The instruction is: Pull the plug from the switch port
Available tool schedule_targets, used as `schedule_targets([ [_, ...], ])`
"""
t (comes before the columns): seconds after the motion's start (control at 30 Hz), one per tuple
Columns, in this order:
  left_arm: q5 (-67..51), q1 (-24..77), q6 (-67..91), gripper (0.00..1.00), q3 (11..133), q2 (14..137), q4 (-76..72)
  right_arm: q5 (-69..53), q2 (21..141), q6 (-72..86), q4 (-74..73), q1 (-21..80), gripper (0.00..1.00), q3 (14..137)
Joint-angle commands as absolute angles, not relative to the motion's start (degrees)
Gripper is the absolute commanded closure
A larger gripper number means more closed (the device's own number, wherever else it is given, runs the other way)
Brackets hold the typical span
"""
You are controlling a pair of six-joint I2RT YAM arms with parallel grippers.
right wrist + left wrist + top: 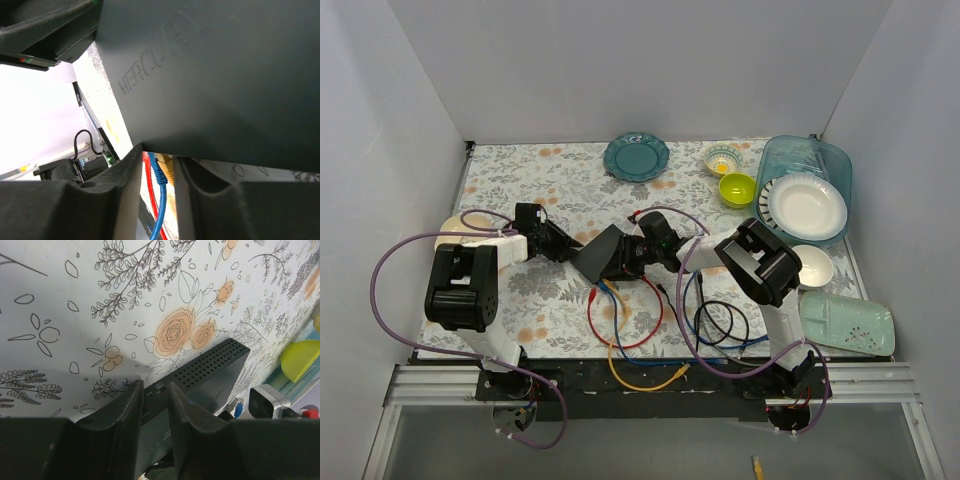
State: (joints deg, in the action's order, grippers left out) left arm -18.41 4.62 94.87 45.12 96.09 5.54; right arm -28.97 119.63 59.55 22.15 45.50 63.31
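The black switch box (603, 254) is tilted up on edge at the table's middle. It also shows in the left wrist view (212, 367) and fills the top of the right wrist view (215, 75). My left gripper (560, 246) (155, 392) is shut on the box's left edge. My right gripper (638, 252) (159, 175) is at the box's port edge. Its jaws stand apart on either side of a blue plug (158, 172) and a yellow plug (169, 170), both seated in the sockets. A small gap shows beside the blue plug.
Red (620, 322), blue, yellow (640, 380) and black (722, 322) cables loop on the table in front. A teal plate (636, 157), two small bowls (737, 188), a clear bin (790, 155) holding a white plate, a white bowl (812, 265) and a green tray (848, 322) stand at the back and right.
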Motion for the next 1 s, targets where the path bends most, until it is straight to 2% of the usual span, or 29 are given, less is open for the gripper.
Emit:
schedule_targets([
  [0.0,-18.3,4.9,92.8,0.73,43.7,95.1,10.0,-27.2,122.6,55.6,17.2,46.1,0.68,60.7],
  [0.1,-18.4,4.9,92.7,0.73,43.9,95.2,10.0,-28.1,121.9,54.4,18.2,46.1,0.67,59.1],
  [0.23,-18.6,4.9,92.5,0.73,44.5,95.0,10.1,-29.5,121.4,53.8,20.1,46.0,0.60,56.4],
  [0.4,-18.7,4.8,94.0,0.72,44.8,88.5,9.8,-30.1,120.8,54.2,22.1,46.1,0.57,54.0],
  [0.57,-24.4,5.5,97.9,0.71,42.8,83.9,4.6,-30.4,120.8,54.0,22.7,46.1,0.57,54.0],
  [0.7,-29.5,7.4,96.8,0.72,40.8,86.0,2.8,-30.8,121.3,53.6,22.8,46.0,0.59,54.0],
  [0.97,-32.1,8.4,94.3,0.75,37.4,91.4,2.5,-30.8,122.3,55.1,22.6,45.9,0.61,54.7],
])
